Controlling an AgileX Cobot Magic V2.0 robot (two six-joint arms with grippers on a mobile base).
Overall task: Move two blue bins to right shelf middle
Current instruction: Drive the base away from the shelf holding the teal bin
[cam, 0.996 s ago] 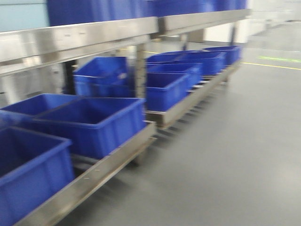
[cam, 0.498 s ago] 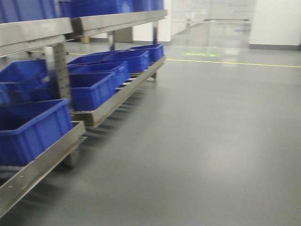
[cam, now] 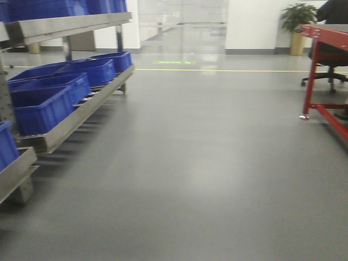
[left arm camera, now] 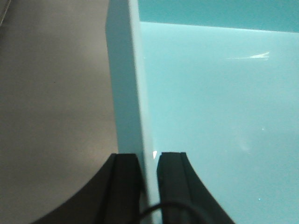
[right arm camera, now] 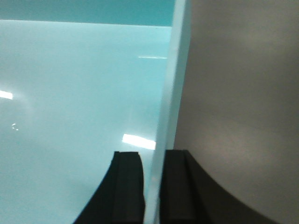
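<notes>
Currently, operator, your stock stands as follows.

Item 1: your left hand, clenched on the side wall of a pale blue bin; one black finger sits on the outer face of the wall and the other on the inner face, both pressed to it; the wall runs straight up the left wrist view away from the hand; the bin's smooth inside fills the right of that view; grey floor shows below on the outer side.

Item 2: your right hand, likewise clenched on a pale blue wall; the bin's inside lies to the left of the wall and grey floor to the right; light glints show on the plastic. You cannot tell from the wrist views whether you hold one bin or two nested; the load hangs between your two hands, above the floor.

Item 3, front view, somewhat blurred: steel rack along the left edge; dark blue bins in a row on its low tier, more on the tier above.

Item 4: red-framed worktop at the right edge; office chair behind it; potted plant by the far white wall.

Item 5: yellow line across the floor far ahead; green mark just beyond it.
</notes>
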